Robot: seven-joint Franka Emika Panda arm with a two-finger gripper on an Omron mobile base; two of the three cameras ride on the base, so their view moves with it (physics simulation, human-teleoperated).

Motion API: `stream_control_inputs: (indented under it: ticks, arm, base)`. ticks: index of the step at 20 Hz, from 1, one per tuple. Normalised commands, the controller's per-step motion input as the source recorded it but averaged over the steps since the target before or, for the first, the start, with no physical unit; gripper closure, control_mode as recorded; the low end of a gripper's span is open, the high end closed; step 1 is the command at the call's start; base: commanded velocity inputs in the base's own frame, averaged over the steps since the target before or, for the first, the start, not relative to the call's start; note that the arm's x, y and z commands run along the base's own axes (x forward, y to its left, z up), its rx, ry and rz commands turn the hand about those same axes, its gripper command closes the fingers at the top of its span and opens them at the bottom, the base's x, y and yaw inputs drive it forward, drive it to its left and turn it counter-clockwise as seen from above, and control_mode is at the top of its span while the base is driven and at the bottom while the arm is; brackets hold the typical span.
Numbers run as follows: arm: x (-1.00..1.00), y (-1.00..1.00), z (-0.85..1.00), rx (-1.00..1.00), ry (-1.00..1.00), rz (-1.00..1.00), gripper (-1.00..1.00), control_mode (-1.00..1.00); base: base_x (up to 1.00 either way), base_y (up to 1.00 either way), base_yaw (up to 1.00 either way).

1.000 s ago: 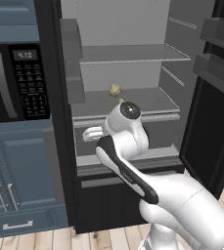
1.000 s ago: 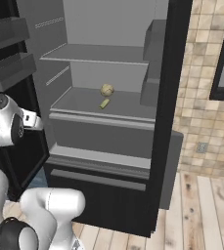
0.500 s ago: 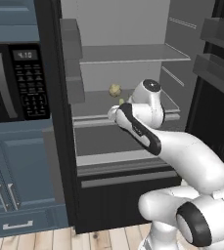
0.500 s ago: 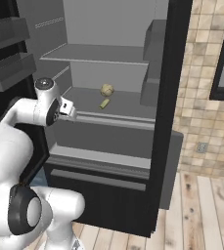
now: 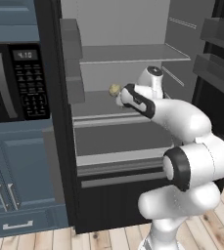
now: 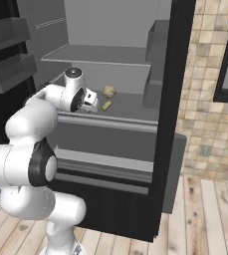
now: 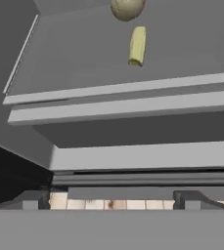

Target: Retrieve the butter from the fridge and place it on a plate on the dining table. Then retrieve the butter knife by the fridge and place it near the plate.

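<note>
Yellow butter (image 7: 137, 46) just beside a round tan lump (image 7: 127, 8) on the fridge (image 6: 135, 107) shelf.

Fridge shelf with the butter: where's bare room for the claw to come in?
Bare: the shelf front strip ahead of the butter, and its whole side away from the door bins. Crowded: at the back, where a round beige item sits just behind the butter.

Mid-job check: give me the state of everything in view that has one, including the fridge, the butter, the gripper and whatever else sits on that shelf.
fridge: doors open, grey shelves exposed.
butter: lying flat on the middle shelf, not gripped.
round tan item: resting on the same shelf, just behind the butter.
gripper: open, empty, at the shelf's front edge, short of the butter.
microwave: door shut, display lit.
</note>
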Motion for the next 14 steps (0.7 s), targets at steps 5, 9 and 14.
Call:
stream_control_inputs:
  ticks: [5, 9, 14]
  arm:
    - [0.77, -0.18, -0.26, -0.03, 0.0, 0.0, -1.0, -1.0]
    - [0.6, -0.15, -0.28, -0.06, 0.0, 0.0, -1.0, -1.0]
    - [0.63, -0.11, -0.28, -0.04, 0.0, 0.0, -1.0, -1.0]
  base:
    - [0.0, 0.0, 0.0]
    - [0.0, 0.0, 0.0]
    - [0.0, 0.0, 0.0]
